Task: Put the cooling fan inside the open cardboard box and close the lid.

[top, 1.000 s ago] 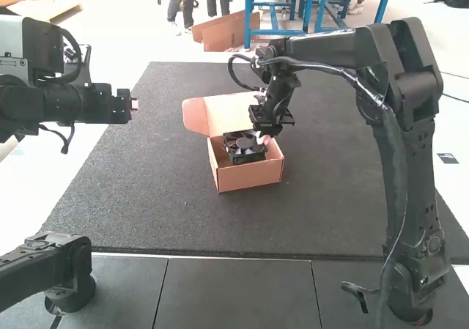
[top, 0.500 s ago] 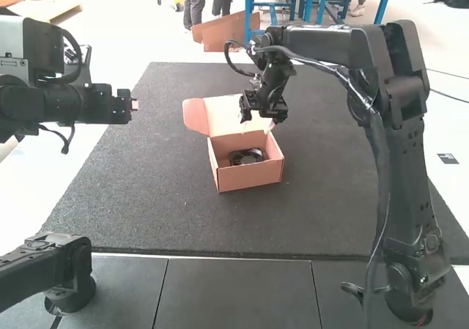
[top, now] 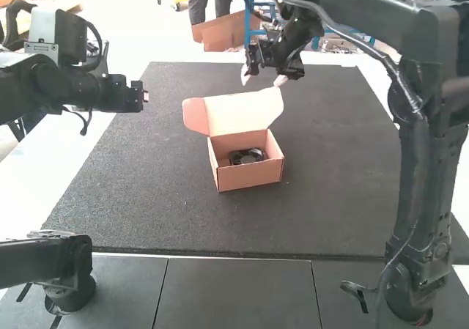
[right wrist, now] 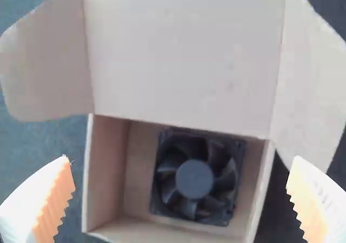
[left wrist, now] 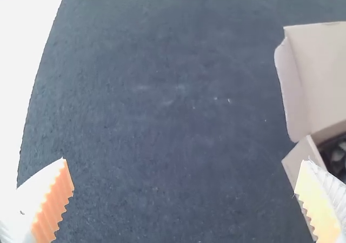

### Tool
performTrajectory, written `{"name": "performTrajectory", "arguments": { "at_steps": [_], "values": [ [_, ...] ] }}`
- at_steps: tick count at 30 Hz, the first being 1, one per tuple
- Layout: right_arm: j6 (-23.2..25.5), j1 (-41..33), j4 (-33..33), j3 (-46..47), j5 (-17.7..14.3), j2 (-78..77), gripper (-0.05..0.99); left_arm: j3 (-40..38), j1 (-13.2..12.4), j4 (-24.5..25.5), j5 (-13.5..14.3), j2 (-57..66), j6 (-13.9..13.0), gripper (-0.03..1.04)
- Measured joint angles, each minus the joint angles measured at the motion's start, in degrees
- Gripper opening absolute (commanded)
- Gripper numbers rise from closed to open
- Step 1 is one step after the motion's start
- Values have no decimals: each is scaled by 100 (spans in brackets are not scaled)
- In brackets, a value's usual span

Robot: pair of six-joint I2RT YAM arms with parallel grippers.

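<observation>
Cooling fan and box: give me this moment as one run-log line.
cooling fan: flat inside cardboard box | lid: open | right gripper: open, empty, above cardboard box | left gripper: open, empty, left of cardboard box

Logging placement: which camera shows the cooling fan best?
The right wrist view: it looks straight down into the cardboard box, showing the cooling fan, hub and blades. The high view gives a dark sliver behind the front wall; the left wrist view, barely a corner.

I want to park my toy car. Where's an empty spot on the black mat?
The mat is bare left of the cardboard box, in front of it, and to its right. Crowded: inside the box, where the cooling fan sits.
</observation>
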State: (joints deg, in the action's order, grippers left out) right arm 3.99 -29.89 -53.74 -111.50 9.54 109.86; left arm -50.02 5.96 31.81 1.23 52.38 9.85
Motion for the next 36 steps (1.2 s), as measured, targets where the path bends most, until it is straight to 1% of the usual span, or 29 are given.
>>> {"name": "performTrajectory", "arguments": {
  "at_steps": [3,6,8,11,15,22,30,36],
  "values": [
    [-358,181,562,481,-302,-501,90,0,0,-219,0,358,9,97],
    [-697,275,1110,1152,-603,-885,90,-2,0,-413,0,669,11,97],
    [-852,280,1445,1600,-728,-1038,90,-22,0,-459,0,890,9,97],
    [-977,302,1818,2094,-824,-1106,90,-79,0,-614,-2,1248,11,97],
    [-1027,466,2159,2441,-852,-1104,90,-87,0,-999,0,1596,11,97],
    [-1029,730,2975,2529,-859,-1104,90,-197,0,-1532,0,2223,11,97],
    [-1069,730,3088,2507,-831,-1014,90,-527,0,-1895,2,3023,11,97],
    [-1082,730,3008,2061,-758,-474,90,-800,9,-2013,2,3449,11,97]
  ]
}}
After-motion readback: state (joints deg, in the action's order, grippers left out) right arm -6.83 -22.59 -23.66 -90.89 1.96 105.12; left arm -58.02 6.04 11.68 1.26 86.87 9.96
